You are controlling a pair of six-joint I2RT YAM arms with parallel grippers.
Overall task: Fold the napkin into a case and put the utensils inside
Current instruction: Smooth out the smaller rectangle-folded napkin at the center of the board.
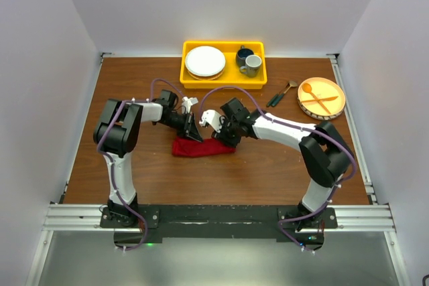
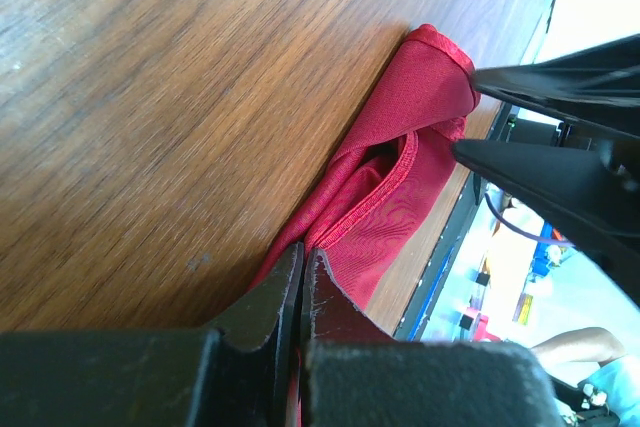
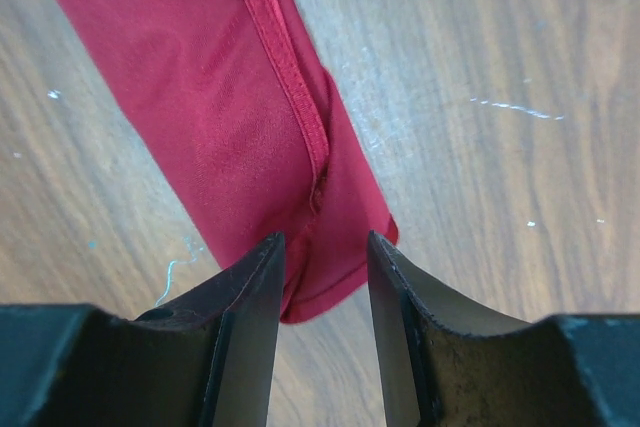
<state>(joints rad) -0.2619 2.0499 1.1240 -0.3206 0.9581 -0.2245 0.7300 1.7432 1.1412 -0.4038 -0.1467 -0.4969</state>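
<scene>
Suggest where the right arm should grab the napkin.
Probably the free end of the napkin, coming from above with the right gripper, jaws straddling the narrow strip across its hemmed fold. It lies flat on the table, and the left gripper pinches it near the middle.

We are seeing bright, even light coming from above in the overhead view, casting only soft, faint shadows on the wooden table (image 1: 268, 172). In the left wrist view we are getting blown-out glare along the right edge and a blurred near foreground, while the red napkin (image 2: 385, 207) is showing in focus.
</scene>
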